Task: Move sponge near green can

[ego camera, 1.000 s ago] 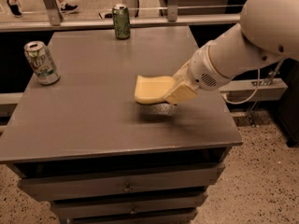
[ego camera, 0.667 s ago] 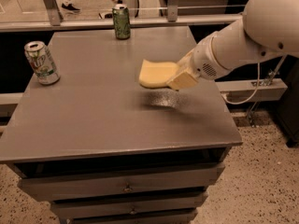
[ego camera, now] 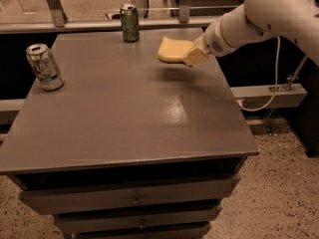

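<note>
Two cans (ego camera: 130, 22) (ego camera: 45, 66), one sponge (ego camera: 174, 50)

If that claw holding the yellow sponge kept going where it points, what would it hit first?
Hard to say: the gripper, shut on the sponge, points across the table, though its exact line is unclear, so I can't tell whether it would first meet the table top, the green can or something else, if anything.

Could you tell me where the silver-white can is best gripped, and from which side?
Probably around the mid-wall of the silver-white can, coming in level from the view's right: it stands upright near the left edge of the table, and the arm reaches in from the right. The gripper is at the back right, holding the sponge above the table.
</note>
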`<state>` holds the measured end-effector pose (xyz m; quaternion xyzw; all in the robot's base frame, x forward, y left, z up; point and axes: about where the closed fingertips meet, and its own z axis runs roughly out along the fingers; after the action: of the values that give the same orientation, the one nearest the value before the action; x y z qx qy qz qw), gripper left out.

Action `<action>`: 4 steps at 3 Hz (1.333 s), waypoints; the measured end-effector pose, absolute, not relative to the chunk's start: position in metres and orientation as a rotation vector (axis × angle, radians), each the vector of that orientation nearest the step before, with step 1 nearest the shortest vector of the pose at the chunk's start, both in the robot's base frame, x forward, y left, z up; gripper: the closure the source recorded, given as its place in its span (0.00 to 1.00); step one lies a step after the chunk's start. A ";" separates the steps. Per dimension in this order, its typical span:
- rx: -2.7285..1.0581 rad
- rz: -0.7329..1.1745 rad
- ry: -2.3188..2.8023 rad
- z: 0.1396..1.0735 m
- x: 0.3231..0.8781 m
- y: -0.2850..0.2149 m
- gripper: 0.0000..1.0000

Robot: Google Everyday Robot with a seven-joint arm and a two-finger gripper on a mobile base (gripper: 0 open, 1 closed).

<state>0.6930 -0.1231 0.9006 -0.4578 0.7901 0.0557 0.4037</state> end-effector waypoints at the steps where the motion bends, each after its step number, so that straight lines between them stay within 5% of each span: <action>1: -1.151 0.147 2.011 0.892 0.748 -0.113 1.00; 4: -1.167 0.217 2.018 0.883 0.830 -0.033 1.00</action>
<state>0.8298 -0.0333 0.8830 -0.4589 0.7939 0.0855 0.3896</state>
